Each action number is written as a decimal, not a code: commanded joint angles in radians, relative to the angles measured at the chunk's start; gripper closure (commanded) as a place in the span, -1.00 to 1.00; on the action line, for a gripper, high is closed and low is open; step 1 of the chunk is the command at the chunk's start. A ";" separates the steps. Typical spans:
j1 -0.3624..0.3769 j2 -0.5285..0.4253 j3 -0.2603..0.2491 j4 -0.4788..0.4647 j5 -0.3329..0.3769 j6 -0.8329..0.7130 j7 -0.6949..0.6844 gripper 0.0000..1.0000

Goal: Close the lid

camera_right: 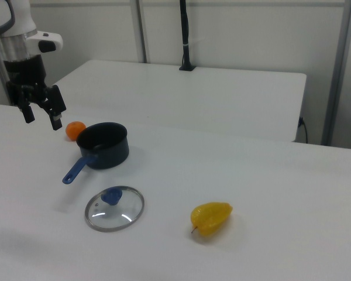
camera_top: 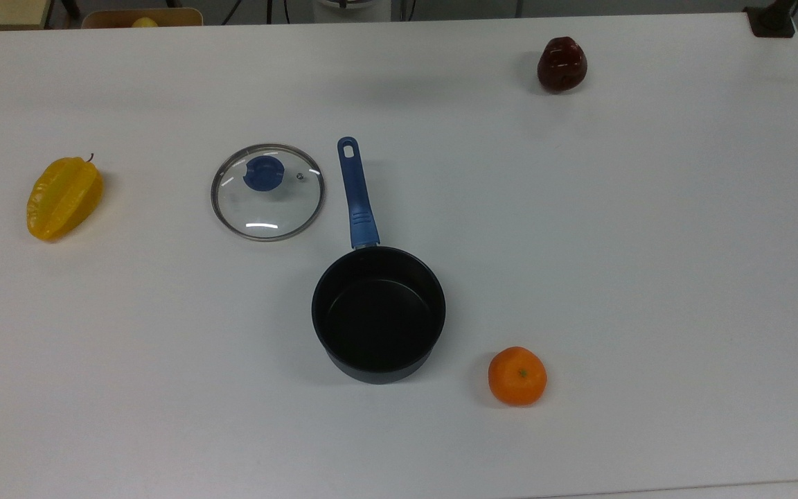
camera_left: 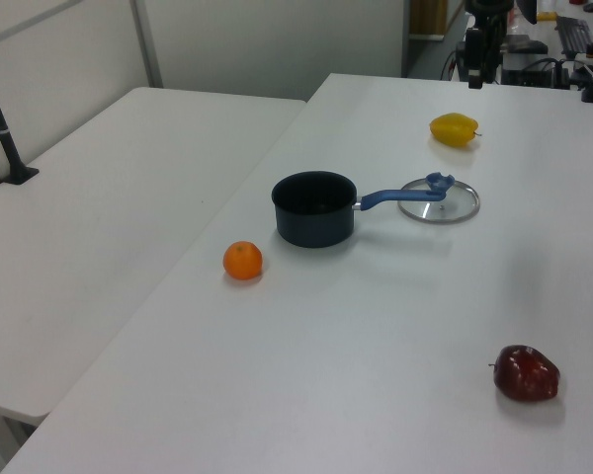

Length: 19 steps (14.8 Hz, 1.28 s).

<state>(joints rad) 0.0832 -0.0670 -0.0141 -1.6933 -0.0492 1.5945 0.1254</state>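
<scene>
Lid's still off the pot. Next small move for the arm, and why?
Probably bring the open pincer over the round glass lid's blue knob and lower. The round glass lid lies flat on the white table beside the empty black saucepan, and the pincer hangs high, apart from both.

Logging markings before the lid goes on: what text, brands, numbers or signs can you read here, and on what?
No text can be read in these views.
lid: no lettering can be made out on the glass.
saucepan: no marking seen.
Starfruit, orange, dark red fruit: no stickers seen.
</scene>
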 commanded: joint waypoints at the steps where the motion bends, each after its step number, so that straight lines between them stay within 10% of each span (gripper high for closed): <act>1: 0.004 -0.007 -0.006 -0.016 0.015 0.008 -0.023 -1.00; 8: -0.022 -0.025 -0.004 -0.051 0.017 0.015 -0.023 -1.00; 19: -0.132 -0.046 -0.003 -0.376 0.003 0.376 -0.147 -1.00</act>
<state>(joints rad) -0.0370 -0.0736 -0.0163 -1.9242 -0.0492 1.8336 0.0058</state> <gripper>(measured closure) 0.000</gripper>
